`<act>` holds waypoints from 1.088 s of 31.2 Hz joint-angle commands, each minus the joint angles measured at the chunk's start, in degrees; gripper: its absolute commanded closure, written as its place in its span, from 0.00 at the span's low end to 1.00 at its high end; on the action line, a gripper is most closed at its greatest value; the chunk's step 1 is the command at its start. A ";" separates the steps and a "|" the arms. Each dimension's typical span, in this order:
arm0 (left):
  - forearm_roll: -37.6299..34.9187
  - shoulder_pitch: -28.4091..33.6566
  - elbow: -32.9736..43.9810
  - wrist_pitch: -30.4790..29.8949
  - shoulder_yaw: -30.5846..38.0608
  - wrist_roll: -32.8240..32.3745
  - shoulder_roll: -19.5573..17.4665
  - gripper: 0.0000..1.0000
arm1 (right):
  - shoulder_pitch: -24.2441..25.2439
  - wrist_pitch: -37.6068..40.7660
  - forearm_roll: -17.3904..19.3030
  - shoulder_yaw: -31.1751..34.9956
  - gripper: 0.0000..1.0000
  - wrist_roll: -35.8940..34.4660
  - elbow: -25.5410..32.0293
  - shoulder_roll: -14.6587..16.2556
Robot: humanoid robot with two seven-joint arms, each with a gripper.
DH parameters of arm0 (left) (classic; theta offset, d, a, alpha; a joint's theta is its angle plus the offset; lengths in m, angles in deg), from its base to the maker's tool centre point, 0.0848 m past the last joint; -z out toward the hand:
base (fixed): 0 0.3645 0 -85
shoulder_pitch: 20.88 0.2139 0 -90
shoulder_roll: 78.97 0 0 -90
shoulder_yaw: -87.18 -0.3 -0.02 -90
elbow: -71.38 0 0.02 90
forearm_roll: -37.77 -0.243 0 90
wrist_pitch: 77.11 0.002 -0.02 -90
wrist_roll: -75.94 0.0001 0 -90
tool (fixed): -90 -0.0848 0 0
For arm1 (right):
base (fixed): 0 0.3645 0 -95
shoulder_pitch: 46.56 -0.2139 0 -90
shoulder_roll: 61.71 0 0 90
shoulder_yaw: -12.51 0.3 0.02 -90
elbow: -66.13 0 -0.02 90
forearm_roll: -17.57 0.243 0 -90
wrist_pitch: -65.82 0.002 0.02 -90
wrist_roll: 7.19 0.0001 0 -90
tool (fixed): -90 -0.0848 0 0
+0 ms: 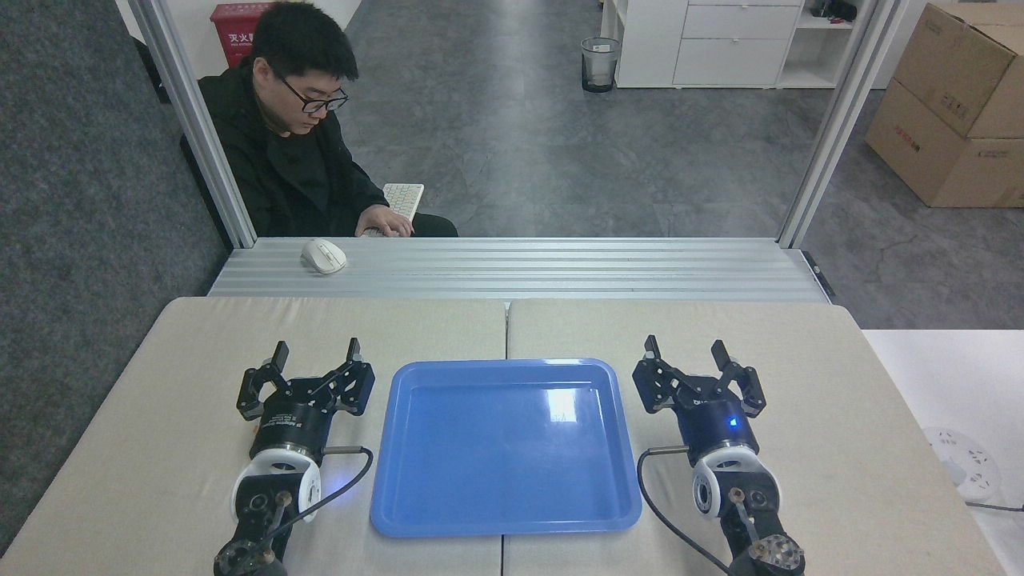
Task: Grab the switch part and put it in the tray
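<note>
Beige padded table (pixel 200 448), central seam, blue tray (pixel 384 496) lying flat mid-table
</note>
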 commanded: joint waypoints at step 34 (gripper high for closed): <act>0.18 0.88 -8.45 1.08 0.46 5.05 -1.51 0.01 | 0.07 -0.15 0.07 0.09 0.00 -0.06 0.00 0.05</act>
